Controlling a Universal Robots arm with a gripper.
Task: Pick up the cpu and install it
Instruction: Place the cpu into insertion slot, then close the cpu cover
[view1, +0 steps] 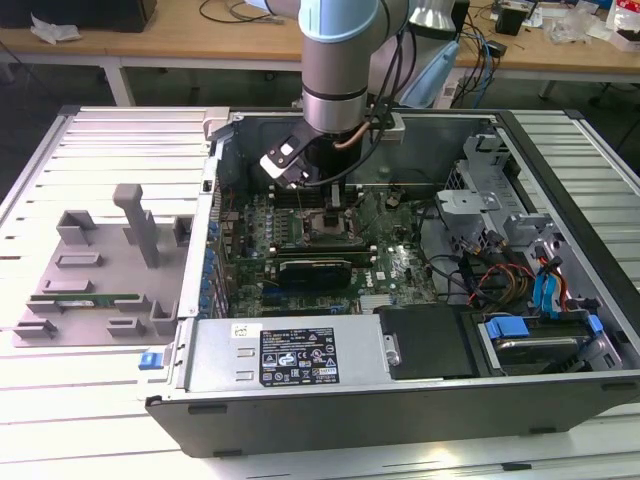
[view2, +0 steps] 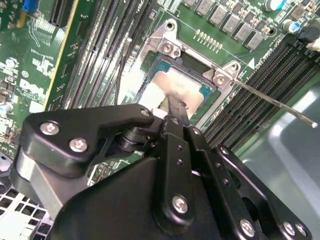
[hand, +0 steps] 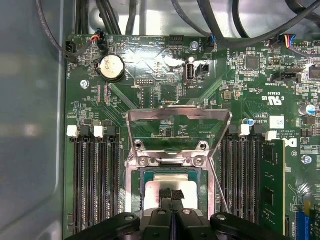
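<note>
The exterior view overlooks the whole case (view1: 400, 410); both wrist views look closely at the socket (view2: 167, 47) (hand: 170, 160).

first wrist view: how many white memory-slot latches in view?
4 white latches. Two sit side by side on one flank of the cpu socket, two on the opposite flank. Any at the slots' other ends may be hidden.

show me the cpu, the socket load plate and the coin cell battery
cpu (view2: 174, 84), second wrist view, bare patch of its pale top plate
socket load plate (hand: 179, 114), first wrist view, its raised cross bar
coin cell battery (hand: 112, 66), first wrist view, middle of its face
</note>
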